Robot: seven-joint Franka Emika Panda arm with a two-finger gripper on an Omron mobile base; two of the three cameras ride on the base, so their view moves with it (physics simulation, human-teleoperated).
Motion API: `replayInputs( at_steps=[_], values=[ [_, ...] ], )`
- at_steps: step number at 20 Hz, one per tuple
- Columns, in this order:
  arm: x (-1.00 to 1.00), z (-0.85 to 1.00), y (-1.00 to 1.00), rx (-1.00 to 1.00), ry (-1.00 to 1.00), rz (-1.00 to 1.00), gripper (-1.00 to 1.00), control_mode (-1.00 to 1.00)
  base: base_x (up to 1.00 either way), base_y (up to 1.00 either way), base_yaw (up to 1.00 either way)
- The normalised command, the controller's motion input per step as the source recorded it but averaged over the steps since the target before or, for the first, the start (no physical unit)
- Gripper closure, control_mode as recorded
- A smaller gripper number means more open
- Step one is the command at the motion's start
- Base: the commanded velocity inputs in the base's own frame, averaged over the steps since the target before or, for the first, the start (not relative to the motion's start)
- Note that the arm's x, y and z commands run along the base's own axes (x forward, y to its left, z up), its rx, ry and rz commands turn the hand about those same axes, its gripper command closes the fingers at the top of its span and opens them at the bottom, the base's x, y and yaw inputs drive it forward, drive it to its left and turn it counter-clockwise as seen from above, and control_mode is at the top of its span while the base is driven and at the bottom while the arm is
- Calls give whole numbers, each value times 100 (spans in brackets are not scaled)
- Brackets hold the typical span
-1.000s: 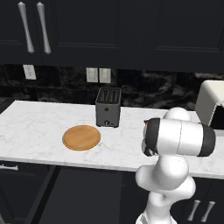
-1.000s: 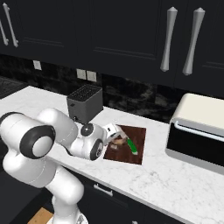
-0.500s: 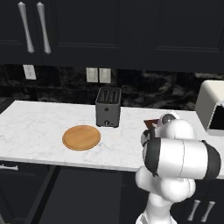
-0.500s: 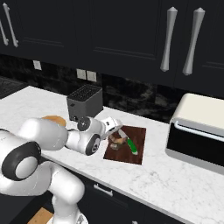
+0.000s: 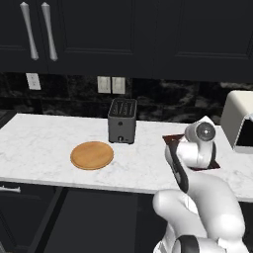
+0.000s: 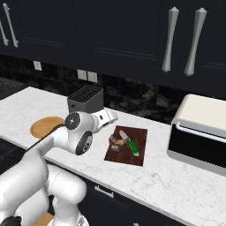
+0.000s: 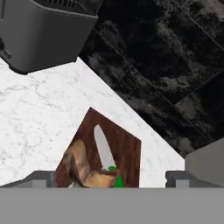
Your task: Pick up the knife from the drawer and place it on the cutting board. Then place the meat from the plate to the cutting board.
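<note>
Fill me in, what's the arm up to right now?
Looks like the end of the job. The knife and the meat both lie on the cutting board on the counter, beside the toaster. The plate sits bare, further along. The gripper hangs just by the board with its jaws open, holding nothing.

Arm reaching forward, gripper spread wide

The white arm rises from the base, bends at a large round dark-capped joint, and stretches its wrist forward and slightly down. The gripper (image 6: 115, 139) hangs at the end of the white hand; in the hand view its two finger tips (image 7: 41, 178) sit far apart at opposite sides of the bottom edge, jaws fully parted with nothing clamped between them.
</note>
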Motion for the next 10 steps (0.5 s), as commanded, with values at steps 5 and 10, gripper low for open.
replayInputs(
  at_steps=[5,10],
  values=[
    [-53,30,52,24,0,0,-100,-100,0,0,0],
    [-52,30,42,16,0,0,-100,-100,0,0,0]
  ],
)
